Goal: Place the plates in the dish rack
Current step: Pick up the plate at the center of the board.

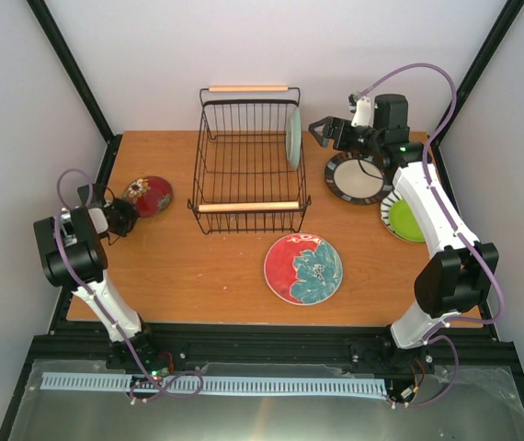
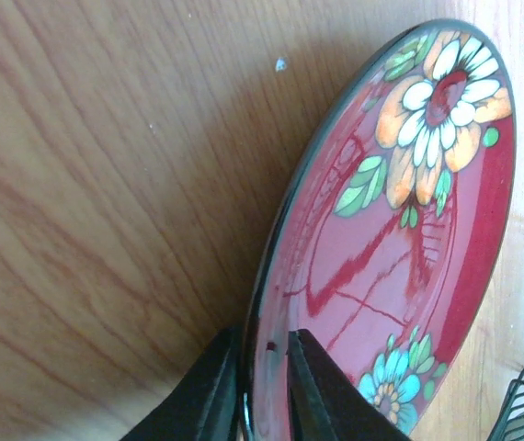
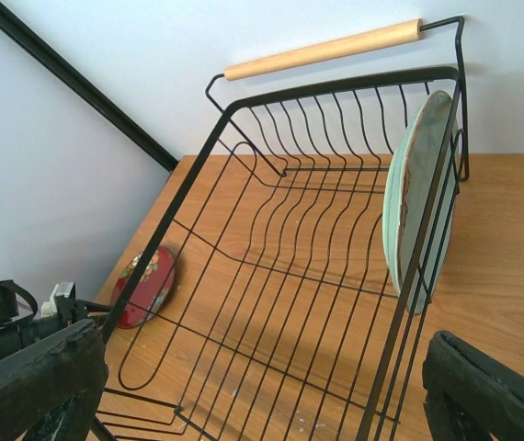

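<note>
Status: early stage. One plate is loaded, and one more is in hand but not yet moved.

The dish rack (image 1: 244,165) stands at the middle back of the desk (image 1: 198,271). Inside it, the mint green plate (image 1: 293,138) stands on edge against the right-hand wire wall. The rest of the rack holds nothing.

Outstanding items, all outside the rack:
- The red plate with the teal flower (image 1: 303,268) lies flat just in front of the rack.
- The black-rimmed cream plate (image 1: 358,181) lies flat to the right of the rack.
- The lime green plate (image 1: 407,222) lies nearer the right edge of the desk, partly hidden by the right arm.
- The small dark red floral plate (image 1: 149,195) is left of the rack, tipped up at an angle.

I can find only these five plates in any view.

The left gripper (image 2: 264,349) is clamped on the rim of the small dark red floral plate, with one finger on each face. I cannot tell whether the plate's far edge is touching the wood or is clear of it.

The right gripper (image 1: 328,131) is spread wide and empty. It hangs just beside the rack's right wall, over the far edge of the black-rimmed cream plate.

Assessment: the floral plate looks like the next one to load, and it must be carried over the rack's left wall. Three plates in view await handling.
</note>
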